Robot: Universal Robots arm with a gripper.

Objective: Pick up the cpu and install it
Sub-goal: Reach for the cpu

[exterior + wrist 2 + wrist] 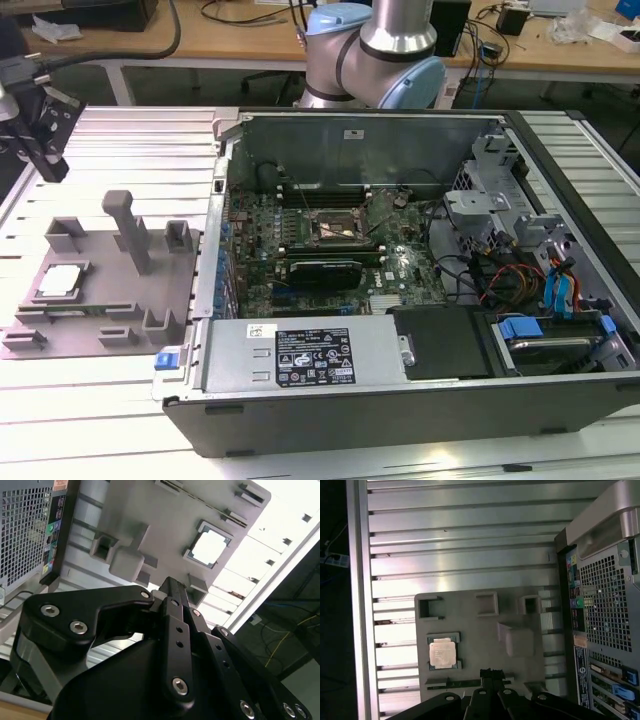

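Hanging part: the claw (50,165) hangs at the exterior view's left edge, above the surface (130,140), and it touches nothing.
Claw state: closed. In both wrist views the black fingers (175,630) meet at the tip, with nothing gripped between them.
Cpu: the cpu (443,652) lies flat, its silvery top plate up, in a square recess of the gray fixture plate (470,620). In both wrist views it is near the tip of the claw but apart from it.
Fixture plate: it lies flat on the surface, just beside the computer case (400,425), at the exterior view's left of it. It also carries an upright post (128,230) and several small block-shaped holders.
Surface: ribbed aluminium, with long parallel grooves.
Computer case: it lies on its side with the cover off, so the motherboard (300,255) faces up.
Cpu socket: the cpu socket (335,228) is a dark square frame in the middle of the motherboard, well apart from the cpu. Whether its bracket is raised I cannot tell.
Power supply: the power supply (300,355), a silver box with a white label, lies along the near wall of the case.
Drive bay: the drive bay (560,290), with blue parts and coloured cables, is at the exterior view's right end of the case.
Arm base: the arm base (380,45), gray with light blue caps, stands behind the case.
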